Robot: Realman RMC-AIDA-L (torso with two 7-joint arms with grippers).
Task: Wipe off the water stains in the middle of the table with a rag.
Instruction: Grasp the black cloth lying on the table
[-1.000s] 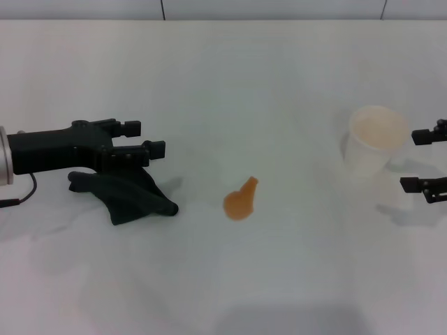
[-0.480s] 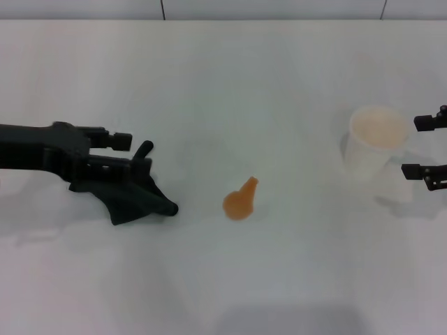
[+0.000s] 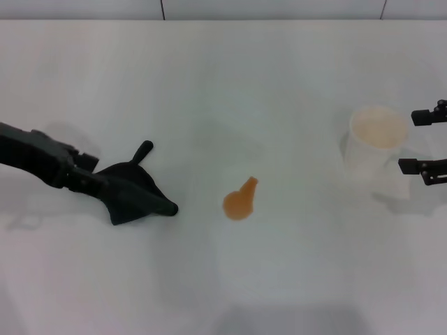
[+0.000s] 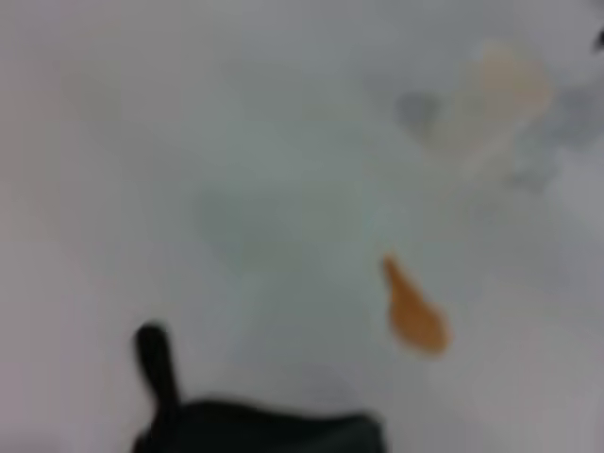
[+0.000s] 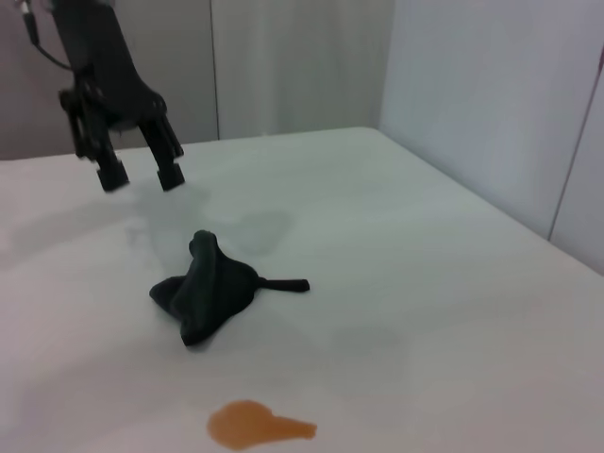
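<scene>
Black rag (image 3: pixel 134 193) lies lower left on table (image 3: pixel 230 84), ungrasped; left gripper (image 5: pixel 140 173) above it, fingers spread. Orange water stains (image 3: pixel 240 200) centre frame. Right gripper (image 3: pixel 422 143) far right, fingers apart, holding nothing.

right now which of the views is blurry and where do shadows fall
Left wrist view: out of focus, the black cloth rag and orange liquid stain soft-edged. Head view: sharp, with a soft shadow beside the white paper cup. Right wrist view: clear, with a faint shadow on the white table under the left gripper.
</scene>
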